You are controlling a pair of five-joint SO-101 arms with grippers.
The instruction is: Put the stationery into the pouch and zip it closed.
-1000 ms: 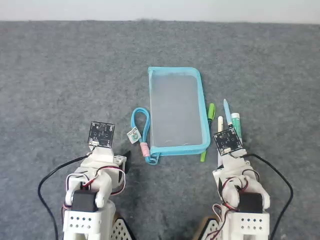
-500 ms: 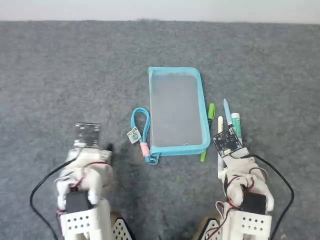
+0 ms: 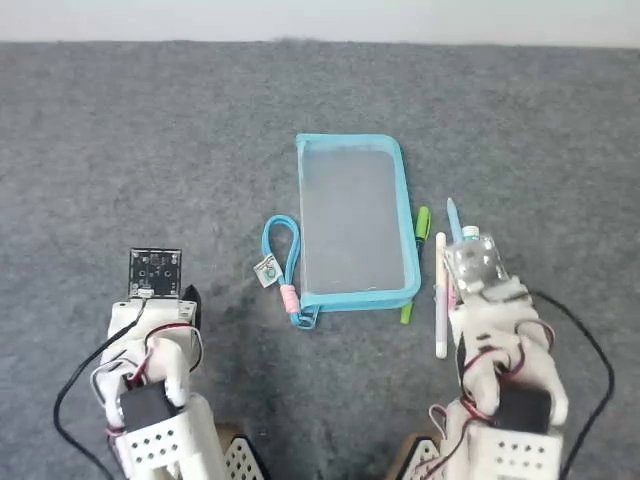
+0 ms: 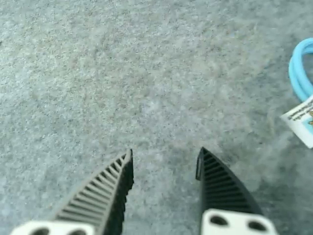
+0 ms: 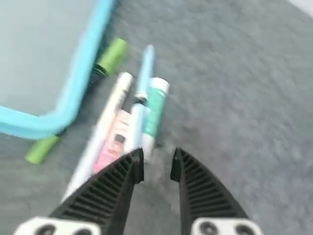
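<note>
The clear pouch [image 3: 350,220] with a blue rim lies flat mid-table, its blue strap loop [image 3: 280,250] and paper tag [image 3: 267,270] at its left. Right of it lie a green pen [image 3: 420,228], a white pen [image 3: 440,305] and a blue pen [image 3: 453,218]. In the right wrist view my right gripper [image 5: 156,157] hovers open by a narrow gap just short of the blue pen [image 5: 143,81], a green-and-white tube [image 5: 155,108] and a pink item [image 5: 115,142]. My left gripper [image 4: 164,157] is open over bare carpet, left of the strap [image 4: 299,68].
Grey carpet [image 3: 150,130] covers the table, with open room around the pouch on the far and left sides. A pale wall strip [image 3: 320,18] runs along the far edge. Both arm bases stand at the near edge.
My left arm has swung left, away from the strap and tag. My right arm has shifted right and forward over the pens, uncovering the white pen's near end.
</note>
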